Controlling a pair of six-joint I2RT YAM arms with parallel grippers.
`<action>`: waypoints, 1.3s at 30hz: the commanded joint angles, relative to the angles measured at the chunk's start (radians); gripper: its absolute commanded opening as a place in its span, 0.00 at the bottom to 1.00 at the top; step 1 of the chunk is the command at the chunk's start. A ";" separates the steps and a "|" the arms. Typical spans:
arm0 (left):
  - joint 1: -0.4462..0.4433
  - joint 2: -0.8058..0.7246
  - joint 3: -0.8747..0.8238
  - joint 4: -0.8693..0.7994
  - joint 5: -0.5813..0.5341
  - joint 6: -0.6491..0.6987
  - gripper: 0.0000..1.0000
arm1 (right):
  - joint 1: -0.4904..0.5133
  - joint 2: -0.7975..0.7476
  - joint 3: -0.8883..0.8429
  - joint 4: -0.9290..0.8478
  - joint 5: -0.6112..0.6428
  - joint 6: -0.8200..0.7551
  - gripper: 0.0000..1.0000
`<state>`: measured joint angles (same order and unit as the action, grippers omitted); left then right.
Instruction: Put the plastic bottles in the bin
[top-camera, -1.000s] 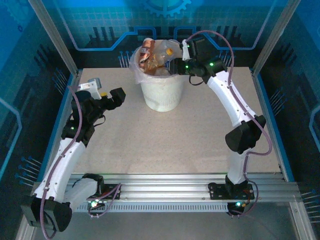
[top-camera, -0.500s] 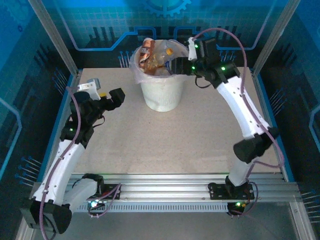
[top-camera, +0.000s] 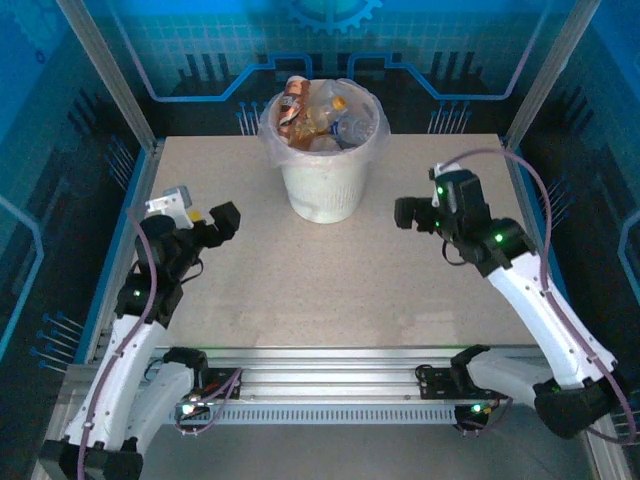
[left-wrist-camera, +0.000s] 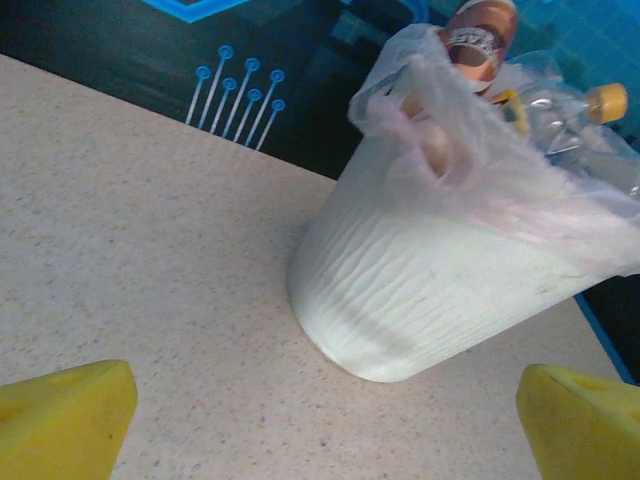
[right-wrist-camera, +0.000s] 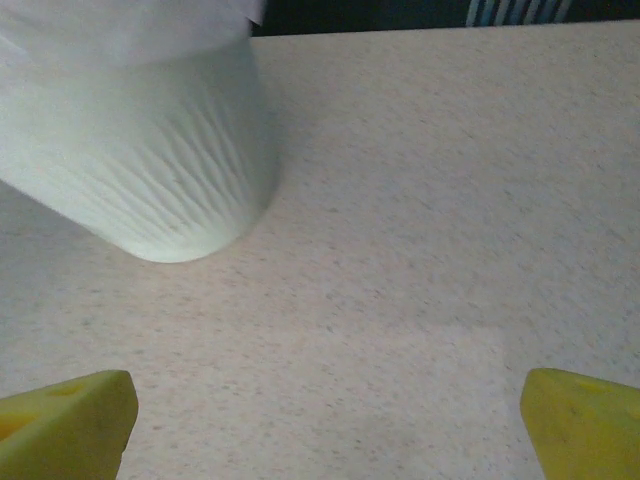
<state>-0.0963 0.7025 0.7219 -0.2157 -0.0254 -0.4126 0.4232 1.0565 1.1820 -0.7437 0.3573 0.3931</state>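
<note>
Plastic bottles (top-camera: 322, 112) are sitting heaped inside the bin (top-camera: 322, 195), a white ribbed bucket standing at the upper centre of the overhead frame on a speckled table (top-camera: 330, 290). A thin translucent bag (top-camera: 270, 125) is lining it (its edge is bunching outward over the rim), and a brown-labelled bottle (left-wrist-camera: 478, 35) and an orange cap (left-wrist-camera: 607, 100) are poking above the top. The left gripper (top-camera: 210, 221), at left centre, is gaping wide and holding nothing. The right gripper (top-camera: 418, 203), at right centre, is likewise spreading wide and empty, well apart from the bin.
</note>
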 joint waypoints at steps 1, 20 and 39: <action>0.004 -0.048 -0.073 0.002 -0.076 0.020 0.99 | -0.025 -0.069 -0.144 0.080 0.095 0.030 1.00; 0.004 0.073 -0.461 0.545 -0.220 0.256 0.99 | -0.174 -0.095 -0.666 0.647 0.110 -0.175 1.00; 0.019 0.683 -0.439 1.175 -0.188 0.446 0.99 | -0.284 0.175 -0.684 1.007 -0.035 -0.303 1.00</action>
<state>-0.0940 1.3514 0.2474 0.8108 -0.2333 0.0002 0.1593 1.2205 0.5049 0.1471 0.3626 0.1261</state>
